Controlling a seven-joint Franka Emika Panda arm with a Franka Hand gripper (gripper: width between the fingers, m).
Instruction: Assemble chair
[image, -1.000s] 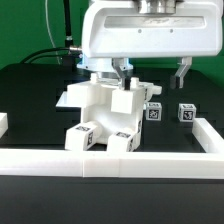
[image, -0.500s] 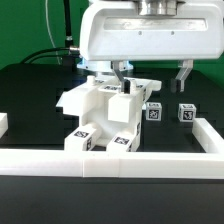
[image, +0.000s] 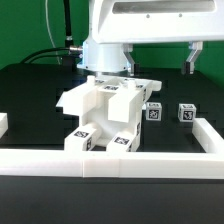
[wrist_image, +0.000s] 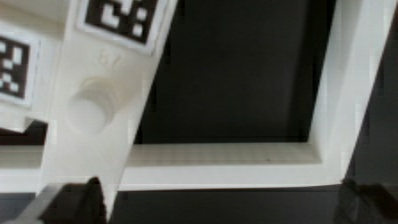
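The partly built white chair (image: 100, 108) stands on the black table, left of centre in the exterior view, with tagged legs (image: 82, 137) toward the front wall. Two small tagged white chair parts (image: 153, 112) (image: 186, 112) stand to its right. My gripper (image: 158, 62) hangs above and to the right of the chair, open and empty, its left finger (image: 124, 64) just over the chair's top. In the wrist view a tagged white chair part (wrist_image: 98, 85) runs lengthwise, and the gripper (wrist_image: 222, 208) holds nothing between its dark fingertips (wrist_image: 71, 205).
A long low white border wall (image: 110, 161) runs along the front and turns back at the exterior view's right (image: 207, 130). Its corner shows in the wrist view (wrist_image: 267, 160). Black cables (image: 50, 52) lie at the back left.
The gripper has risen and shifted toward the exterior view's right, away from the chair's top. It stays open. The chair has tipped forward; the small parts have not moved.
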